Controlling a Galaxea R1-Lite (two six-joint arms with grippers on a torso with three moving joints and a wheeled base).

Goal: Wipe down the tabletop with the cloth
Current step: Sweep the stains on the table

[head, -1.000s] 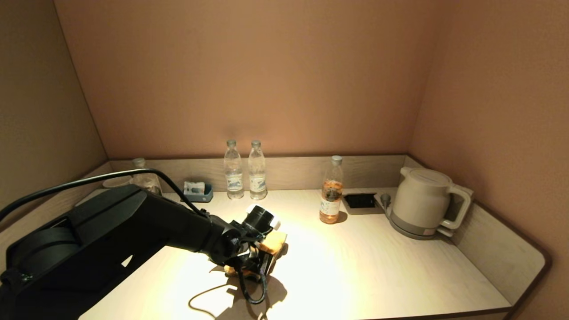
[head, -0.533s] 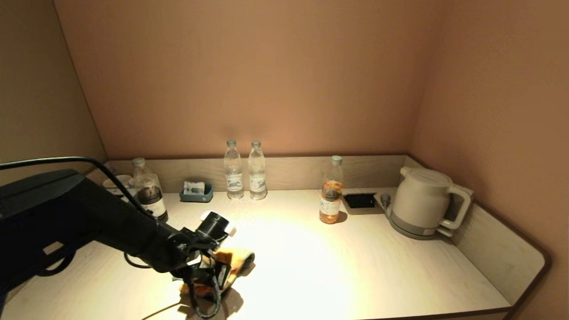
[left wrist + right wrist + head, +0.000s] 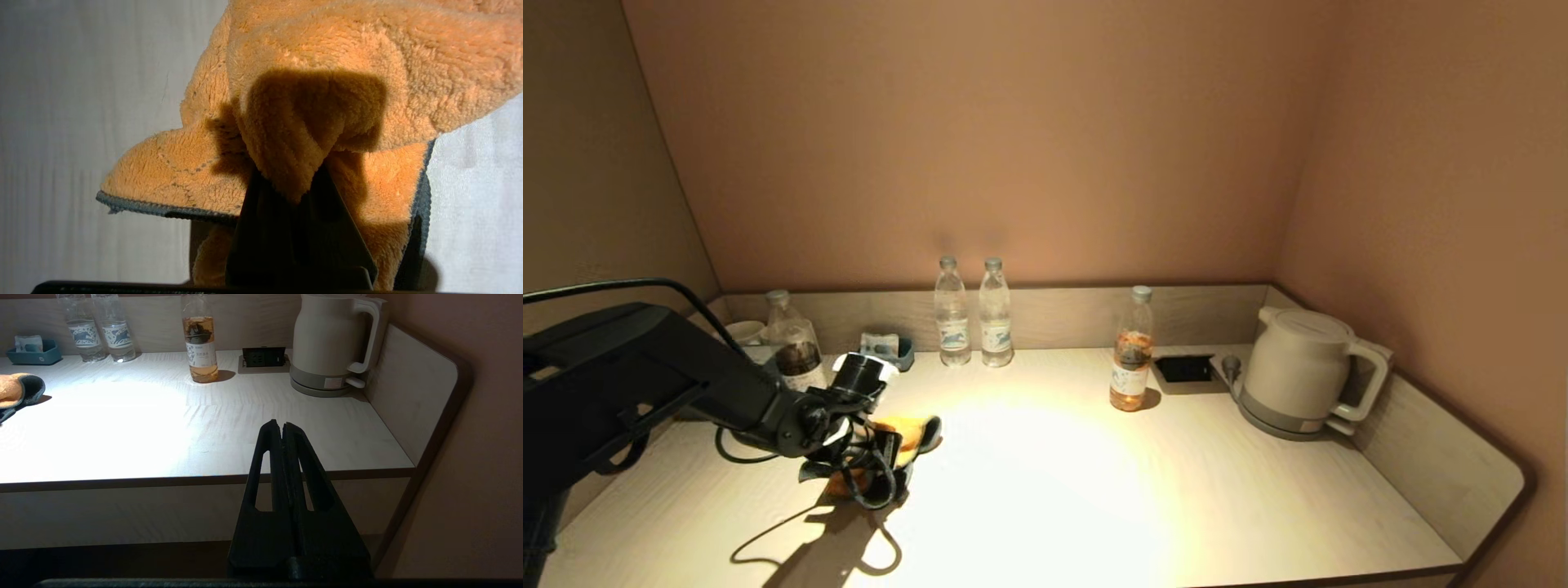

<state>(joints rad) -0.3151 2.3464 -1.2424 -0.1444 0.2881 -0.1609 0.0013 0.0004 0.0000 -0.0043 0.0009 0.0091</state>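
The orange cloth (image 3: 907, 430) lies pressed on the pale wood-grain tabletop (image 3: 1094, 490) at the left, under my left gripper (image 3: 870, 457). In the left wrist view the gripper (image 3: 292, 179) is shut on a fold of the fuzzy cloth (image 3: 327, 81), whose grey edge shows. The cloth's end also shows in the right wrist view (image 3: 16, 390). My right gripper (image 3: 282, 424) is shut and empty, held above and in front of the tabletop's front edge (image 3: 204, 479); it is out of the head view.
Along the back rim stand a dark-drink bottle (image 3: 792, 347), a cup (image 3: 742, 332), a grey-blue tissue box (image 3: 886, 349), two water bottles (image 3: 970, 314), a tea bottle (image 3: 1133, 351), a socket panel (image 3: 1184, 369) and a kettle (image 3: 1298, 371). The raised rim (image 3: 1445, 457) bounds the right side.
My left gripper has dragged the cloth leftward and a little toward the back across the tabletop, from near the middle to the left side.
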